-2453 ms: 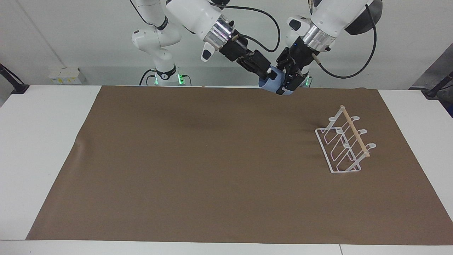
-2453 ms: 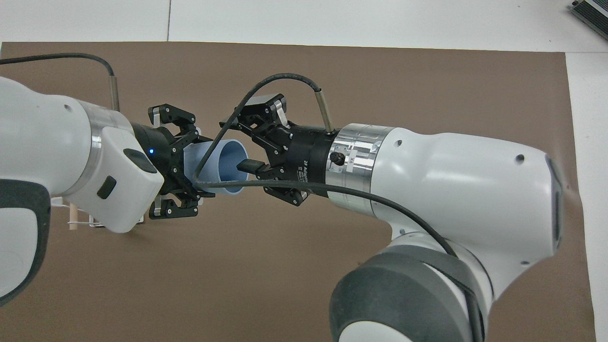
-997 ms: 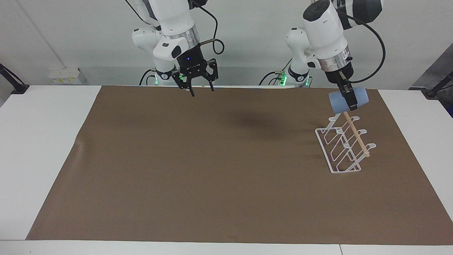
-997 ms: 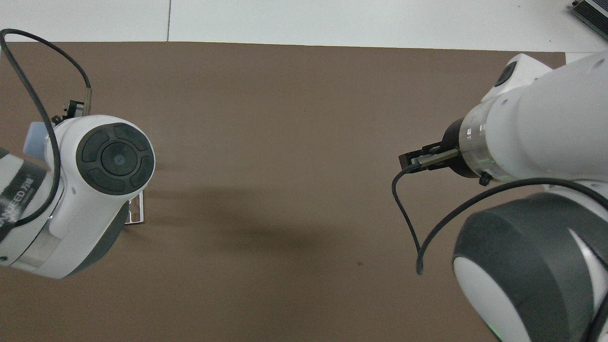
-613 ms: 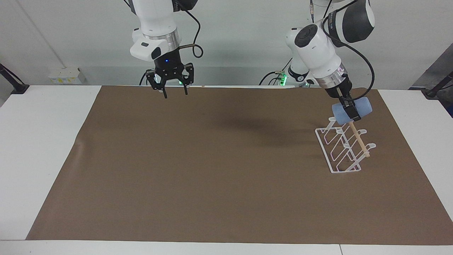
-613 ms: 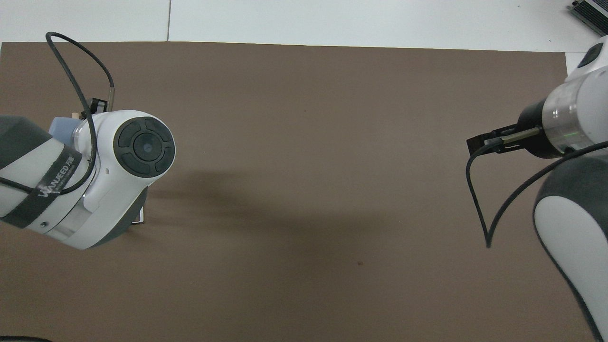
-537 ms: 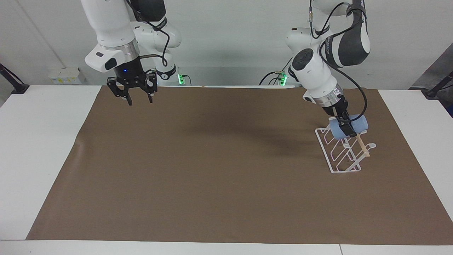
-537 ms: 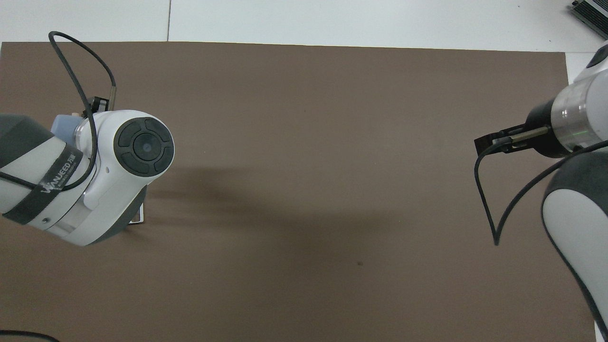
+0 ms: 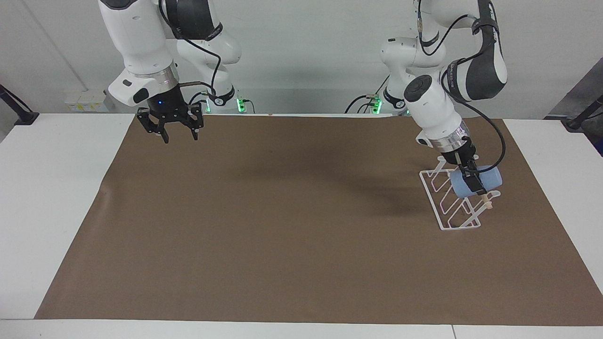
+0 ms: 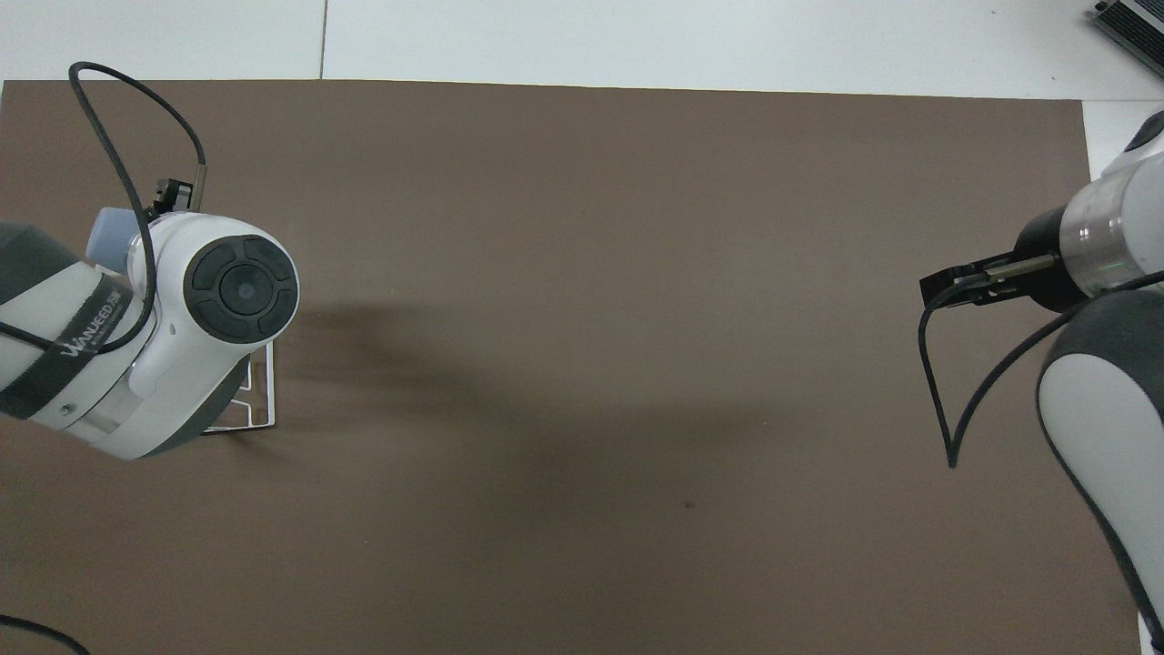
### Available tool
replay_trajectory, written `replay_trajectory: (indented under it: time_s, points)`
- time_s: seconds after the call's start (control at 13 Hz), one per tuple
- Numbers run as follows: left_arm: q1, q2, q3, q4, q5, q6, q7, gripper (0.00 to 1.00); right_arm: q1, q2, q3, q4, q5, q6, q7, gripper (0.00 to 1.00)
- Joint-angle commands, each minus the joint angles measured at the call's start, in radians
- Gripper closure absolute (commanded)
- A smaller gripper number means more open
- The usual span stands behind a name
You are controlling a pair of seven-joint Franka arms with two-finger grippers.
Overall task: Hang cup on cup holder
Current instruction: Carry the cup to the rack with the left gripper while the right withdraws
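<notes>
your left tool (image 9: pixel 472 181) is clamped on the light-blue cup (image 9: pixel 476 182), holding it on its side right at the white wire cup holder (image 9: pixel 447 202) by the wooden dowel (image 9: pixel 486 203), likely so the open mouth can slide over one of the slanted prongs; whether a prong is already inside, you can't tell. the holder sits on the brown mat (image 9: pixel 292 226) toward the left arm's end of the counter (image 9: pixel 47 188). your right tool (image 9: pixel 179 137), fingers apart and empty, waits over the mat, toward the right arm's end.
</notes>
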Motion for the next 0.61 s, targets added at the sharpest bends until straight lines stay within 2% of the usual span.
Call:
replay_trajectory:
  time_s: [0.0, 0.31, 0.46, 0.54]
  points:
    - [0.067, -0.024, -0.006, -0.074, 0.029, 0.1, -0.019, 1.0, -0.067, -0.028, 0.013, -0.063, 0.0, 0.054, -0.018, 0.23]
    - [0.074, -0.03, -0.006, -0.096, 0.028, 0.125, -0.019, 1.0, -0.089, -0.028, 0.013, -0.081, -0.001, 0.066, -0.059, 0.2]
    - [0.072, -0.03, -0.006, -0.096, 0.028, 0.126, -0.021, 0.85, -0.089, -0.03, 0.013, -0.08, -0.001, 0.066, -0.061, 0.14]
    - [0.066, -0.03, -0.006, -0.091, 0.028, 0.116, -0.019, 0.93, -0.09, -0.03, 0.013, -0.08, -0.001, 0.066, -0.062, 0.12]
